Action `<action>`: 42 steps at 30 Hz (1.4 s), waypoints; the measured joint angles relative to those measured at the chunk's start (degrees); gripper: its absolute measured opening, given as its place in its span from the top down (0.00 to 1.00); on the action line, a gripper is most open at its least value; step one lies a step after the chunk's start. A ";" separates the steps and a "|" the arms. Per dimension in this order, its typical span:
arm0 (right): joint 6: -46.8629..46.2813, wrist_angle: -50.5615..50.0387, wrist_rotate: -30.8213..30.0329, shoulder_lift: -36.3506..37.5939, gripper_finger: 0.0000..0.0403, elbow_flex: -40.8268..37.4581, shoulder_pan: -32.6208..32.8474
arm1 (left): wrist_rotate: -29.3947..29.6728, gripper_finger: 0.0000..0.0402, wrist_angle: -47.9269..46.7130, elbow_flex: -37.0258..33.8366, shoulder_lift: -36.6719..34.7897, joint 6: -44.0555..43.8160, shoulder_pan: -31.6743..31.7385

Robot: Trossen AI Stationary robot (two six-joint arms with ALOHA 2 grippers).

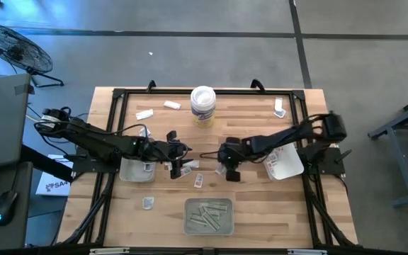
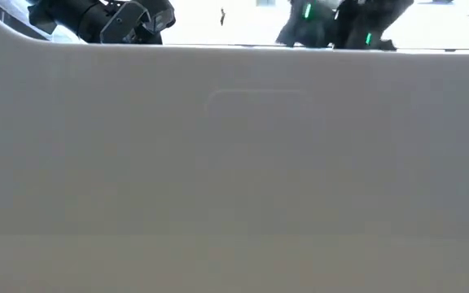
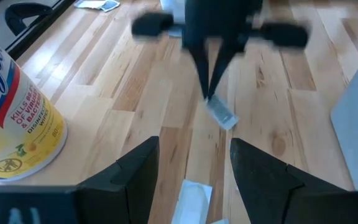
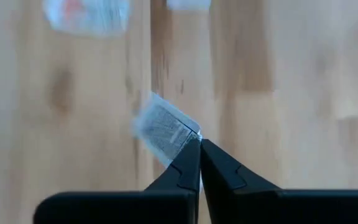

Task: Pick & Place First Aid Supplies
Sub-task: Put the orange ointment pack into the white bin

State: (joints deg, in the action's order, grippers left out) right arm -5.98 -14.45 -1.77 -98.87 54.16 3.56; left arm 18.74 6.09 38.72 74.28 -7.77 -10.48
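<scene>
Small white packets lie scattered on the wooden table; one lies near the middle. My right gripper is shut on a small white packet with grey print, which also shows in the left wrist view. My left gripper is open just left of it, well above the table. Its fingers stand above a white packet that lies flat on the wood, and I see no touch. The low view shows only the arms' upper parts. My right gripper pinches the packet by one corner between its two fingertips. The fingers come from above, pointing down. The packet hangs tilted below the fingertips and looks just clear of the wood.
A white tub with a yellow label stands at the far middle. A white tray sits at the right, and grey ones at the left and the near middle, the last holding several strip wrappers. A pale grey wall blocks most of the low view.
</scene>
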 joint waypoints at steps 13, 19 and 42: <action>-23.32 -42.14 -9.18 31.04 1.00 0.25 4.69 | 0.31 0.51 -0.27 -0.02 0.00 0.08 0.00; -32.28 -59.08 -11.39 39.33 1.00 0.25 5.94 | 0.35 0.51 -0.25 -0.02 0.00 0.05 0.00; -33.30 -62.25 -10.11 23.66 1.00 0.25 0.72 | 0.11 0.51 -1.25 -0.02 0.00 -1.53 0.00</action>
State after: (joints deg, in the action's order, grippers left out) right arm -39.28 -76.70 -11.87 -75.21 54.41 4.27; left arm 18.85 4.84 38.70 74.28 -9.30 -10.48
